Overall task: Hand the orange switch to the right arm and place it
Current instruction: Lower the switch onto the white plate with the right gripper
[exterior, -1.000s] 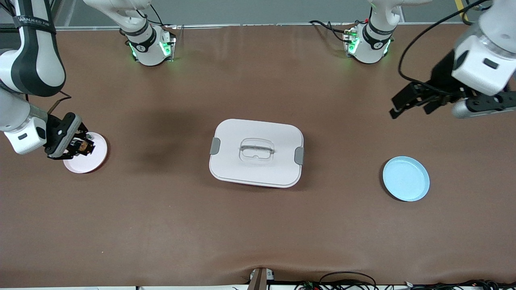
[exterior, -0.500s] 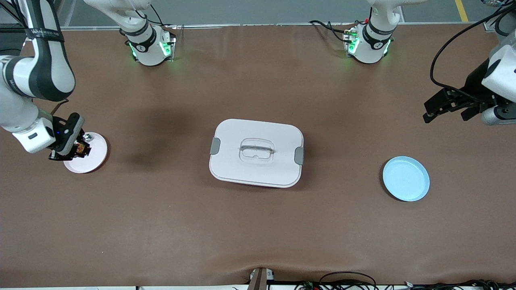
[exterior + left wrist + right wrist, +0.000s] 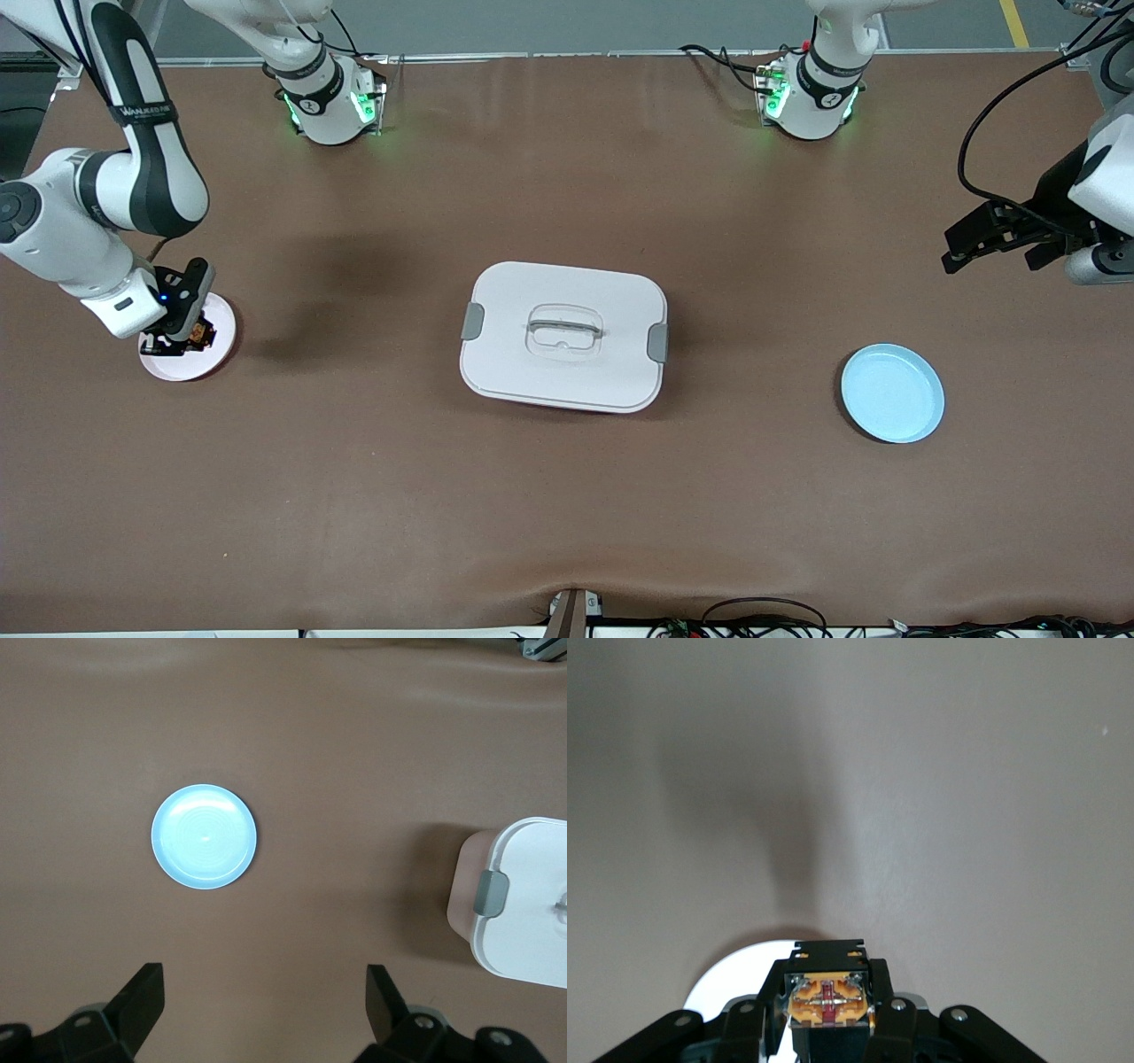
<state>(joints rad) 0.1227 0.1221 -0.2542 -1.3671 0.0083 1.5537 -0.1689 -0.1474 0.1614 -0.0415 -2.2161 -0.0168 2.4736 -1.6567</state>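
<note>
The orange switch [image 3: 202, 335] is a tiny black block with an orange middle. My right gripper [image 3: 193, 335] is shut on it, low over the pink plate [image 3: 188, 363] at the right arm's end of the table. In the right wrist view the switch [image 3: 827, 999] sits between the two fingers [image 3: 897, 1020], with the plate [image 3: 740, 979] under it. My left gripper [image 3: 983, 244] is open and empty, up over bare table at the left arm's end. Its fingers [image 3: 142, 997] stand wide apart in the left wrist view.
A white lidded box [image 3: 563, 335] with grey clips sits mid-table; it also shows in the left wrist view [image 3: 523, 895]. A light blue plate [image 3: 892, 392] lies toward the left arm's end, seen too in the left wrist view [image 3: 205, 835].
My right gripper has lowered with the switch over the pink plate. My left arm has drawn back toward its end of the table, away from the box.
</note>
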